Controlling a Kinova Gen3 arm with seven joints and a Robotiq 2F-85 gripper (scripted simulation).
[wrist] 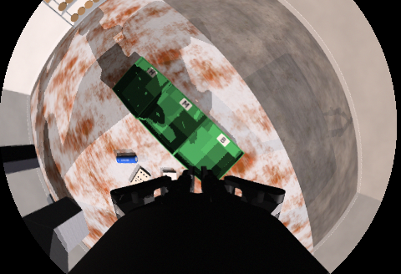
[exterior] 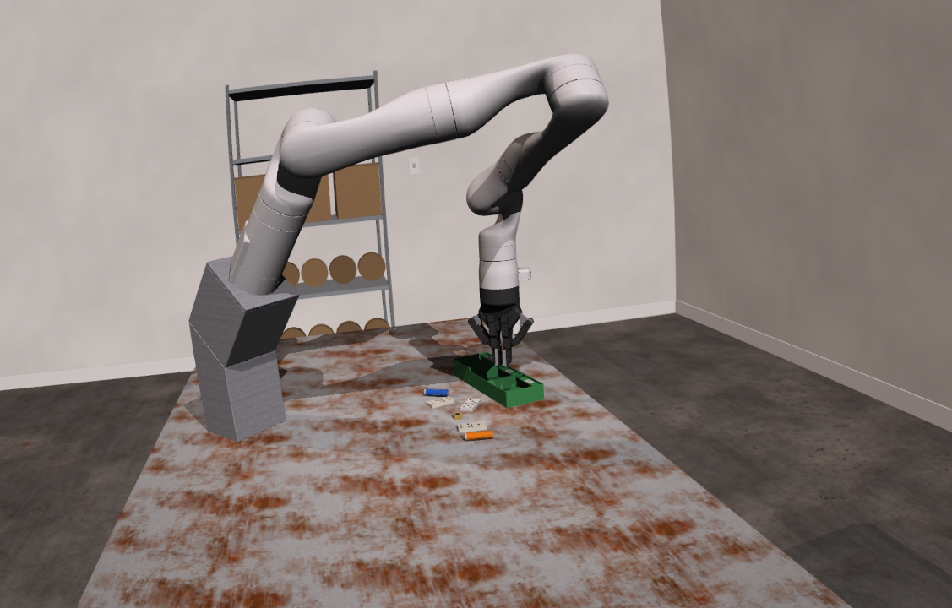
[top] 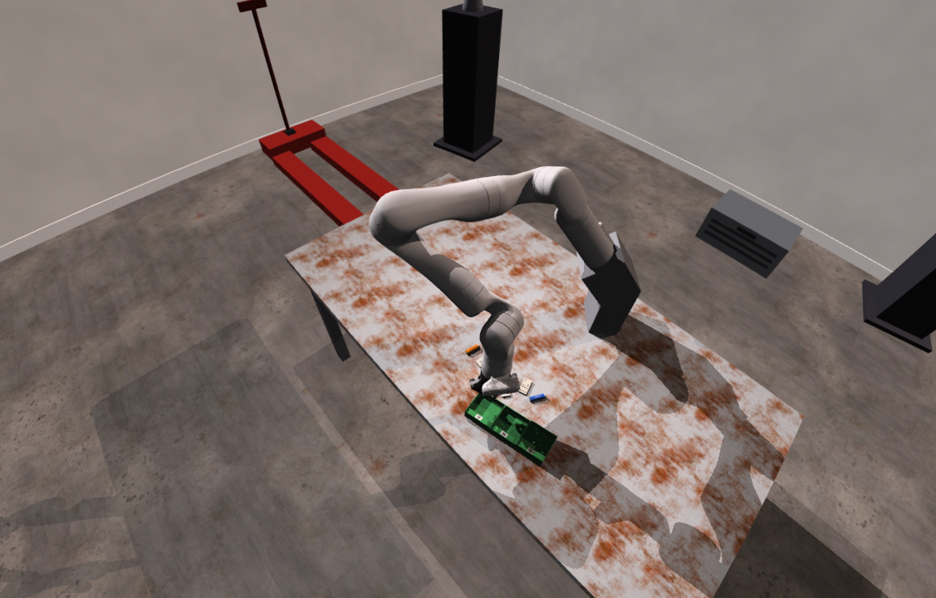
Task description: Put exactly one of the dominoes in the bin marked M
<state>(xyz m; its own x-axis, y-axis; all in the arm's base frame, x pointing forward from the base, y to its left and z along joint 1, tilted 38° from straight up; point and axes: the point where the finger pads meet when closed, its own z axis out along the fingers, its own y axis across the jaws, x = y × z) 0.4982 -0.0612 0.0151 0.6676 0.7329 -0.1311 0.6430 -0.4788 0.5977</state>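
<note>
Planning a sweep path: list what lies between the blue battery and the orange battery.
Exterior view shows four things: a domino by the blue battery, a nut and a second domino midway, another domino by the orange battery.

- We see even, moderately bright light, without glare.
- The arm (top: 456, 223) casts broad, soft-edged shadows across the table (top: 679, 461) and floor (top: 159, 416).
- Our wrist view bends strongly inside a black circle; its bin labels (wrist: 185, 104) stay readable.
</note>
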